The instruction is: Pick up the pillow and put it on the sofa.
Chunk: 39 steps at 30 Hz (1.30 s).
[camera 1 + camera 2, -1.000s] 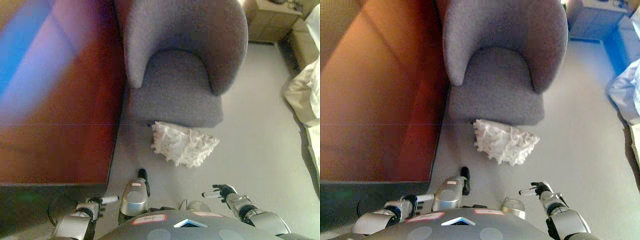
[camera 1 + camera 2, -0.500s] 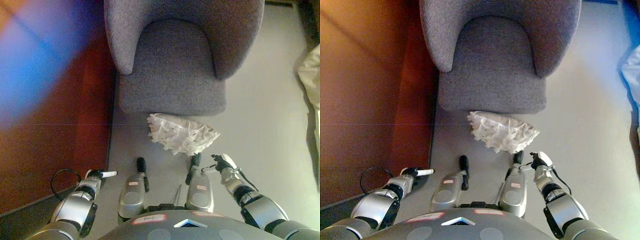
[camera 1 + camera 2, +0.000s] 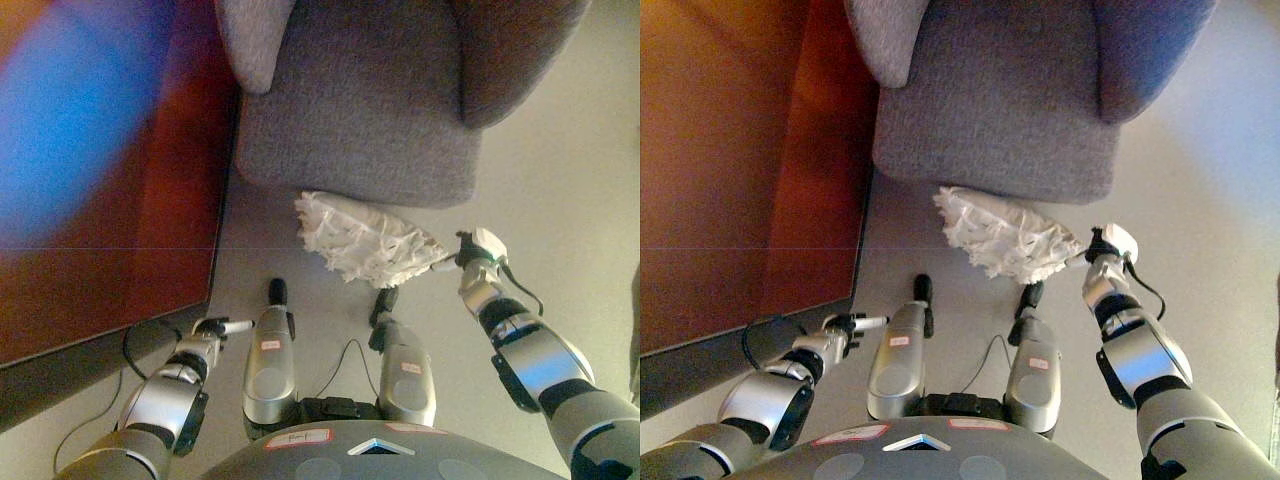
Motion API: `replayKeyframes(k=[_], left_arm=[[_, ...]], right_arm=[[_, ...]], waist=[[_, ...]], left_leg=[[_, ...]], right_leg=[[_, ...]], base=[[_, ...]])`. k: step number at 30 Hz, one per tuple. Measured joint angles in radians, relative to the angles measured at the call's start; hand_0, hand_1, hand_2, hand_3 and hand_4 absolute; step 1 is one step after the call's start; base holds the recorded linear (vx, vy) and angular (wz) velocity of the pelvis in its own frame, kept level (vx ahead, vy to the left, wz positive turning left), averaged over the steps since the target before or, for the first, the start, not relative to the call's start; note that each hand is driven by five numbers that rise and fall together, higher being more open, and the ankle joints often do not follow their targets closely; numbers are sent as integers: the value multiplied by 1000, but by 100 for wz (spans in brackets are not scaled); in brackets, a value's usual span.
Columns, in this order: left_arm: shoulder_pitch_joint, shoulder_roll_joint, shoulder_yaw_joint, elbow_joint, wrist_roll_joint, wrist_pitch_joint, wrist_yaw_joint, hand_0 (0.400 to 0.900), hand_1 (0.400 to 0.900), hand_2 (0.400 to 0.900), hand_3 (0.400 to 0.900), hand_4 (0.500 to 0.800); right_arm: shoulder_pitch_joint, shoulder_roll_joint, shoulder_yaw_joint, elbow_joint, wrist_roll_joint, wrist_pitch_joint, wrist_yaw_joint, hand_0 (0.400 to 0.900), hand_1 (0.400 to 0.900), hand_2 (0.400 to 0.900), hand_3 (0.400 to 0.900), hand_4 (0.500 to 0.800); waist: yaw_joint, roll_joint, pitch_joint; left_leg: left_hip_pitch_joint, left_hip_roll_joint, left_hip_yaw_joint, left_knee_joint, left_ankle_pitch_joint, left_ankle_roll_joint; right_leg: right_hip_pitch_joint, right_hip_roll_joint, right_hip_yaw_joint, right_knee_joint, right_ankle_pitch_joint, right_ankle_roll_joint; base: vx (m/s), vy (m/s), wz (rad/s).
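Observation:
The white ruffled pillow point(image 3: 365, 245) lies on the floor against the front edge of the grey sofa chair point(image 3: 360, 110); it also shows in the right eye view point(image 3: 1005, 240). My right hand point(image 3: 1105, 245) is stretched forward and sits at the pillow's right corner, touching or nearly touching it. My left hand point(image 3: 215, 327) is low at the left, open and empty, well short of the pillow, with a white-tipped finger pointing right.
A red-brown wooden wall or cabinet side point(image 3: 740, 150) runs along the left, close to the sofa chair's left arm. Light grey floor point(image 3: 1200, 170) spreads to the right of the chair.
The camera has moved closer and the whole view has shifted. My right hand has reached forward from beside my body to the pillow's right corner. The left hand has stayed low.

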Motion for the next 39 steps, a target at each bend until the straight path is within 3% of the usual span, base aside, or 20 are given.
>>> replayKeyframes(k=[3,12,18,28,39], left_arm=[[-44,2,0,-2,-33,21,9,900,900,900,900,800],[-80,4,-36,-1,-119,73,20,900,900,900,900,800],[-84,4,-36,4,-163,94,20,900,900,900,900,800],[-129,12,-36,9,-261,113,18,900,900,900,900,800],[-157,55,-30,27,-343,162,19,900,900,900,900,800]], right_arm=[[-89,-2,5,1,1,9,36,900,900,900,900,800],[-200,-38,85,12,21,34,160,900,900,900,900,800],[-227,-44,101,34,22,47,195,900,900,900,900,800],[-351,-93,156,43,25,52,241,900,900,900,900,800],[-455,-94,176,81,16,101,180,900,900,900,900,800]], waist=[[1,6,42],[11,13,60],[8,22,72],[-16,34,78],[-13,52,77]], left_leg=[[-52,-9,0,80,-30,13],[-257,-37,3,380,-147,61],[-378,-39,-2,570,-213,56],[-568,-29,-38,742,-234,39],[-739,-15,-87,917,-252,15]], right_leg=[[-48,-21,17,70,-16,11],[-270,-102,92,373,-109,38],[-425,-127,159,605,-197,49],[-634,-128,199,814,-246,22],[-825,-122,232,1052,-317,-18]], base=[[-74,73,2],[-68,88,3],[-11,23,7],[-36,3,3],[9,-19,8]])
